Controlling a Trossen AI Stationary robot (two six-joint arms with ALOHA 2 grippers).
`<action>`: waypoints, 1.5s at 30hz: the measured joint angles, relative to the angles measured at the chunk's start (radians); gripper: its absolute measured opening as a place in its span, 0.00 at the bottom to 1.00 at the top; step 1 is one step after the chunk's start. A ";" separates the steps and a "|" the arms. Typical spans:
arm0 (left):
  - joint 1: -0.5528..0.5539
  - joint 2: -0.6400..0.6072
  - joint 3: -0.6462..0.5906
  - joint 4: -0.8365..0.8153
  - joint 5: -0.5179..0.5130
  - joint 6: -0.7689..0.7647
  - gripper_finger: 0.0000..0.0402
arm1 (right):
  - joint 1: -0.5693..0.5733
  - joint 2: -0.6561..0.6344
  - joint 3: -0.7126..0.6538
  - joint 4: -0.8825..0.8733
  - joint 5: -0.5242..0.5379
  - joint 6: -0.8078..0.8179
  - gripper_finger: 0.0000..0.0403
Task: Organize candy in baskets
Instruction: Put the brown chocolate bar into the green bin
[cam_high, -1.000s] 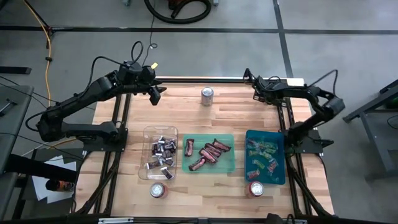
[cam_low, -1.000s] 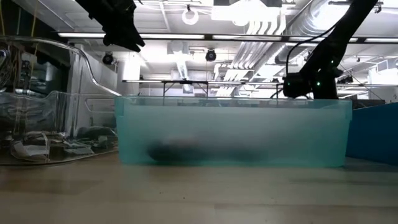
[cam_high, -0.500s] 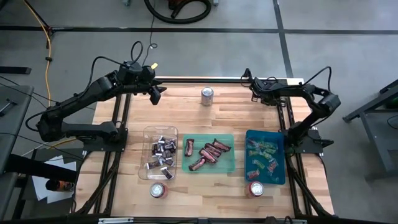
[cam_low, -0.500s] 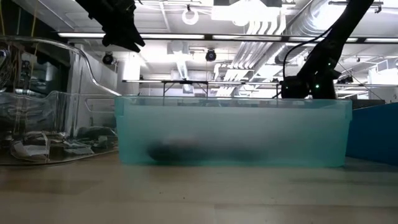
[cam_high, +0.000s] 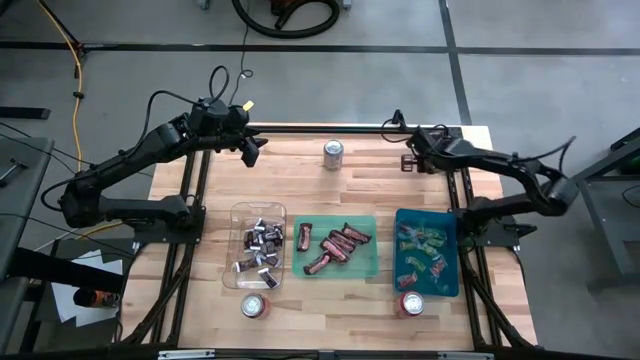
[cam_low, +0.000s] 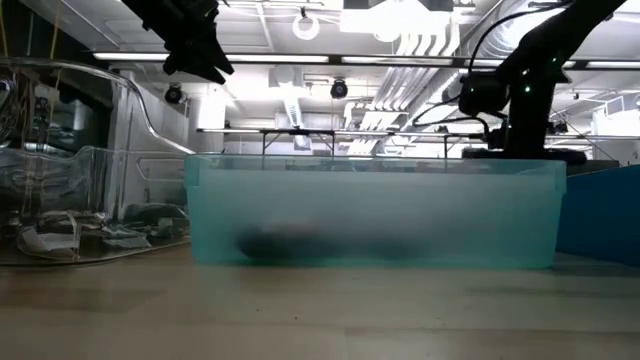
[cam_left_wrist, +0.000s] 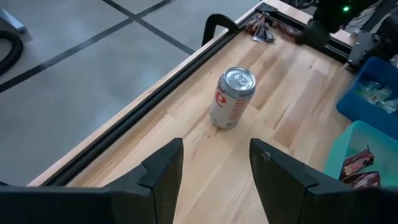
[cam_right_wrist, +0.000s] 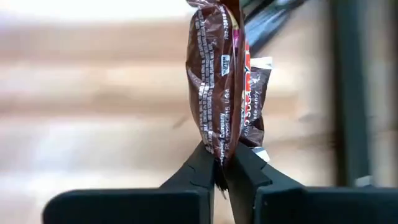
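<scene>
My right gripper (cam_right_wrist: 219, 177) is over the table's far right part (cam_high: 408, 162), shut on a maroon-brown wrapped candy (cam_right_wrist: 221, 74), which also shows in the left wrist view (cam_left_wrist: 261, 29). My left gripper (cam_left_wrist: 216, 162) hangs open above the far left part (cam_high: 252, 153), holding nothing. Three baskets stand in a row near the front. The clear one (cam_high: 238, 262) holds dark and silver candy, the green one (cam_high: 368, 262) maroon candy, the teal-blue one (cam_high: 447, 255) green and pink candy. My right gripper pinches one end of the candy's wrapper (cam_right_wrist: 217, 158) between its two fingertips. The fingers slant steeply down from above. The candy sticks out lengthwise beyond the fingertips, and I see no part of it on the wood.
A silver and red can (cam_left_wrist: 232, 96) stands upright at the far middle (cam_high: 333, 153), just ahead of my left gripper. Two more cans stand near the front edge (cam_high: 254, 305) (cam_high: 410, 305). A black metal frame (cam_high: 320, 128) runs along the far edge and down both sides.
My right gripper has risen from the table's far right corner area and tipped further down, with the maroon candy in its fingers. Its arm's elbow has swung out toward the table's right edge.
</scene>
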 joint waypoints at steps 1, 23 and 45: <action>0.000 0.000 0.000 0.000 0.000 -0.001 0.43 | 0.000 -0.007 0.000 -0.001 -0.060 -0.019 0.05; 0.000 0.000 0.000 -0.001 0.000 -0.035 0.43 | 0.035 -0.013 0.001 0.034 -0.191 -0.089 0.47; 0.000 0.000 0.000 -0.001 0.001 -0.036 0.43 | 0.048 0.185 0.002 0.325 -0.171 0.192 0.59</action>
